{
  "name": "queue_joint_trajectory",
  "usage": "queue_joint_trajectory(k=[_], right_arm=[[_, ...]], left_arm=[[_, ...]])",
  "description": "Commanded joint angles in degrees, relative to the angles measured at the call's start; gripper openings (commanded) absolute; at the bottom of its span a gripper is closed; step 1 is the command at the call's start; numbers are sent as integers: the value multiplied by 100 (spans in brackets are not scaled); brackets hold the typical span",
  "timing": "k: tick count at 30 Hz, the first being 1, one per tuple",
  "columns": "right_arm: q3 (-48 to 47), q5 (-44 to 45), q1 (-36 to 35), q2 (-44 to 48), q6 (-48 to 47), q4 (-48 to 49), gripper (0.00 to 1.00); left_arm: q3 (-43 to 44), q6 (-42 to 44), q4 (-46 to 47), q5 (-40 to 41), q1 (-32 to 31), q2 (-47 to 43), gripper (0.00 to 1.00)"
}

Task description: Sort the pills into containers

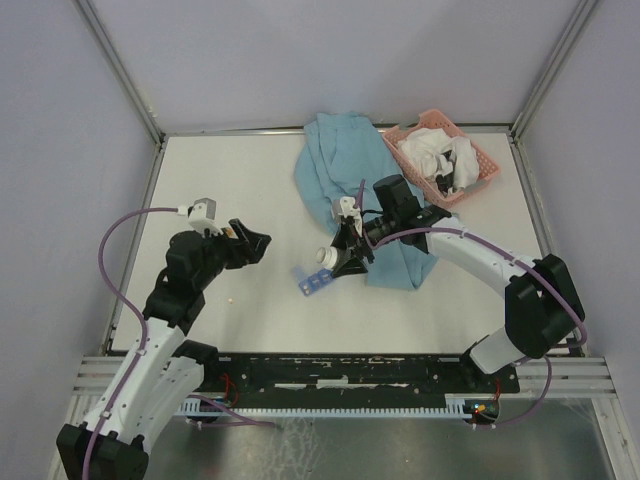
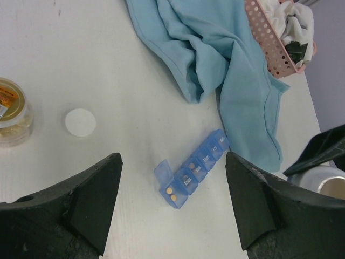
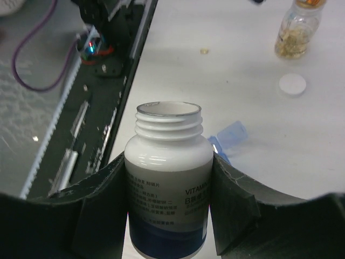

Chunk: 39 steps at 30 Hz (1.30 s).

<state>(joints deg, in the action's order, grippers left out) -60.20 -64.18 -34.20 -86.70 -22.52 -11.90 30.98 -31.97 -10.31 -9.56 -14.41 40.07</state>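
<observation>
The blue strip of containers lies on the white table, its end lid flipped up. Two tan pills sit in that end compartment, and another shows in a compartment further along. One loose pill lies on the table near the left arm. My left gripper hovers open and empty to the left of the strip. My right gripper is shut on an uncapped white vitamin bottle, tipped on its side beside the strip's far end.
A light blue cloth lies behind the strip, partly under the right arm. A pink mesh basket with white rags stands at the back right. A small glass jar and a white cap sit left of the strip.
</observation>
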Motion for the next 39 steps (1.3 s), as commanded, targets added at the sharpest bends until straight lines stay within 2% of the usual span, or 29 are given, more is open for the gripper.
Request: queue_joint_trajectory(k=[1, 2, 7, 9, 12, 14, 17, 19, 26, 39], right_arm=[[347, -331, 112, 733, 3101, 3471, 12], [441, -92, 141, 839, 3700, 4079, 12], [852, 895, 186, 1343, 5923, 5935, 12], [1118, 1033, 281, 1556, 6333, 6778, 12], [1446, 1187, 513, 1690, 6528, 7447, 13], [1594, 1190, 607, 1703, 6438, 7517, 13], [1682, 1005, 638, 1755, 6112, 7309, 13], [1651, 839, 664, 1792, 5994, 7204, 13], [1584, 511, 701, 1722, 5868, 6947, 13], [1534, 440, 703, 1595, 5556, 6508, 13]], left_arm=[[130, -568, 572, 96, 27, 524, 81], [196, -570, 528, 150, 19, 621, 81], [294, -676, 546, 742, -67, 818, 80], [306, -660, 595, 862, -121, 924, 78], [410, -458, 684, 985, -361, 1208, 72], [608, -214, 601, 1445, -706, 1508, 70], [1057, 310, 155, 2791, -1439, 2136, 70], [1332, 592, -71, 3349, -1763, 2580, 70], [1848, 1403, -288, 3423, -1732, 3615, 68], [2047, 1577, -243, 2657, -1052, 4582, 69]])
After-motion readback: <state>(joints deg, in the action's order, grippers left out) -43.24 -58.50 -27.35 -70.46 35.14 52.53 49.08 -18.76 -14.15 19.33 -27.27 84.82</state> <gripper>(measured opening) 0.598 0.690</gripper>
